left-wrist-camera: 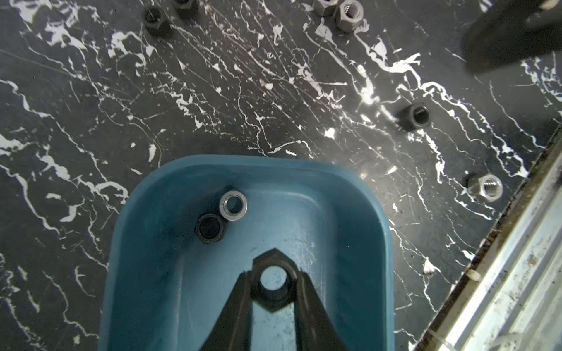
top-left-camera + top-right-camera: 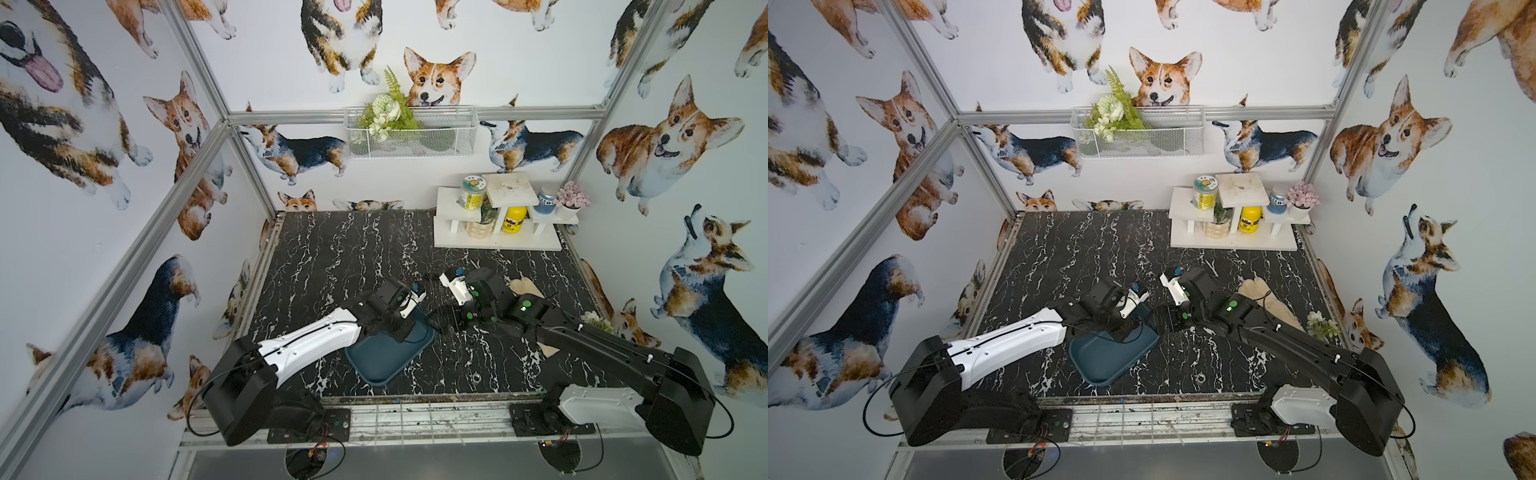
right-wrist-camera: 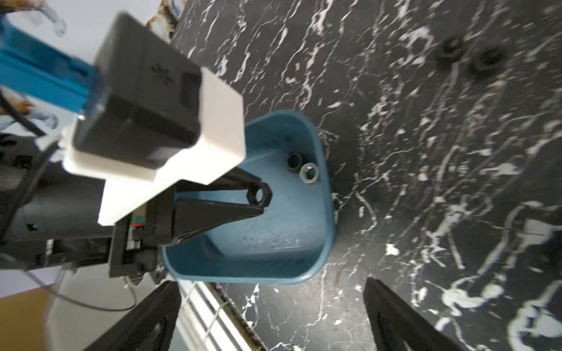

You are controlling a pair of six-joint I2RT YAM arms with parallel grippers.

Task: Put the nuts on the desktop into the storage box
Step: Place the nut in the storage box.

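Two arms: both reach over the desktop (image 2: pixel 332 249); the storage box (image 1: pixel 146 243) serves as the landmark below.
Desktop: black, white-veined; it carries the box and the loose nuts.
Storage box: teal tub on the desktop, near the front edge, under the left arm's wrist in both top views.
Left gripper (image 1: pixel 275 287): jaws pinched tight on a black nut (image 1: pixel 273 267), hanging above the box's floor, inside its rim as the left wrist view shows it.
Right gripper (image 3: pixel 267 313): jaws spread wide, nothing between them; it hovers just outside the box's rim.
Nuts in box: one silver nut (image 1: pixel 233 205) and one dark nut (image 1: pixel 209 228), touching, by a corner.
Nuts on desktop: several outside the box, among them a dark one (image 1: pixel 415 115) and a silver one (image 1: pixel 485 187) near the front edge.
Key relation: the held nut is directly over the box, hole axis roughly vertical; judged, only a release is left.
Nearer arm: the left, already in place.
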